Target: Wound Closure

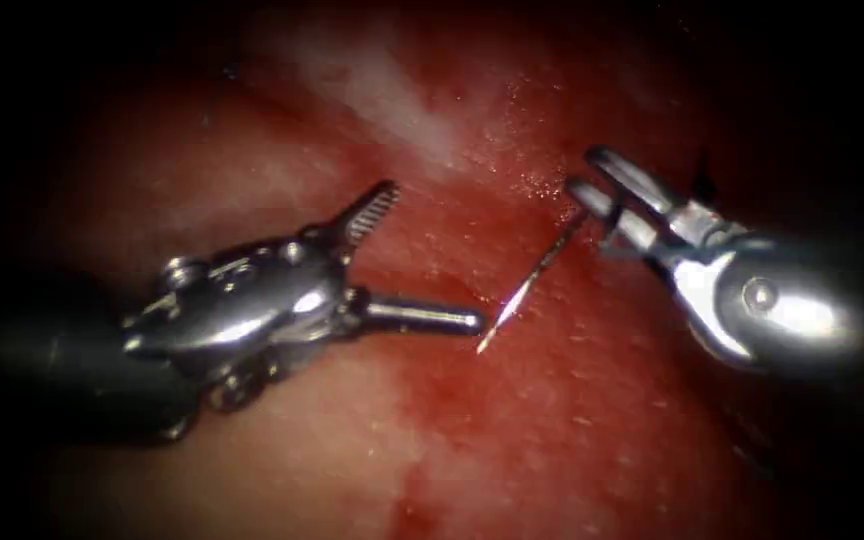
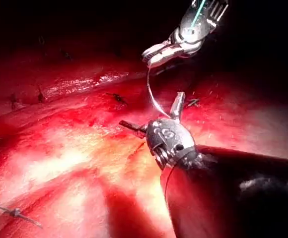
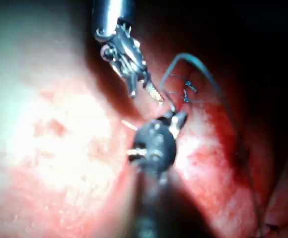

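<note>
Needle [image 1: 530, 282] held near its rear end in right tool's [image 1: 592, 190] fingers, clear of tissue [image 1: 572, 430], point aimed down-left toward left tool [image 1: 402, 255]. Left fingers spread wide, holding nothing. Stiff, thin, slippery steel, likely to swivel; best taken on the body, behind the point. Thread [image 3: 203, 69] trailing loosely behind.

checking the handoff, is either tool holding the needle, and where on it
The right tool holds the needle near its thread end, with the tip free above the tissue. The left tool is open, holding nothing.
</note>
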Action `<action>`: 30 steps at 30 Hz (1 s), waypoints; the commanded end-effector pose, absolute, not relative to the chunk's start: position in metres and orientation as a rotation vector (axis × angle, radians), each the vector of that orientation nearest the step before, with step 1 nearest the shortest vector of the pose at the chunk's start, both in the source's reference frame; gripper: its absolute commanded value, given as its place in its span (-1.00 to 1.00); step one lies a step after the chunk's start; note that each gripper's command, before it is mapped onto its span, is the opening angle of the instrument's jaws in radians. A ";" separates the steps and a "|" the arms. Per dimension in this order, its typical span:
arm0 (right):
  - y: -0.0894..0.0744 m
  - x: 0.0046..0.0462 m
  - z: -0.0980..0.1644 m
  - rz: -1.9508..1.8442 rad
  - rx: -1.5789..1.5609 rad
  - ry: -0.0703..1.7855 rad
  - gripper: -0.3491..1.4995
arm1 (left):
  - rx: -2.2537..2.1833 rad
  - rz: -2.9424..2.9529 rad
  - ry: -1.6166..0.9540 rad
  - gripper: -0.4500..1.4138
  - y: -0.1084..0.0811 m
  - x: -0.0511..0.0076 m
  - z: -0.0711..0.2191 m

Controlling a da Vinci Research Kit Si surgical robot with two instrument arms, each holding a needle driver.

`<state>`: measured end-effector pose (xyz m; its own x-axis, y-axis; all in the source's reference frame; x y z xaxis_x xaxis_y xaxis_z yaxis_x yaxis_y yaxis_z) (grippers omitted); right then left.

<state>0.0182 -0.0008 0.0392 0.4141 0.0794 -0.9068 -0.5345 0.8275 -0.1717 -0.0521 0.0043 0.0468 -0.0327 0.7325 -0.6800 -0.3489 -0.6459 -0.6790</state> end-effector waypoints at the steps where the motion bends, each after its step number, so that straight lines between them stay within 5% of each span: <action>1: 0.000 0.0184 0.041 0.392 -0.495 1.080 -1.00 | -1.445 1.810 -0.423 0.73 0.004 -0.0527 0.047; 3: 0.000 0.0179 0.042 0.381 -0.507 1.077 -1.00 | -1.417 1.867 -0.426 0.41 0.003 -0.0528 0.048; 5: 0.000 0.0178 0.043 0.365 -0.520 1.070 -1.00 | -1.398 1.959 -0.405 -0.19 0.003 -0.0530 0.049; 11: -0.001 0.0186 0.046 0.280 -0.563 1.032 -1.00 | -1.278 2.167 -0.404 -0.82 0.001 -0.0539 0.052; 30: 0.000 0.0191 0.048 0.173 -0.622 1.020 -1.00 | -0.943 2.415 -0.352 -0.67 -0.002 -0.0541 0.061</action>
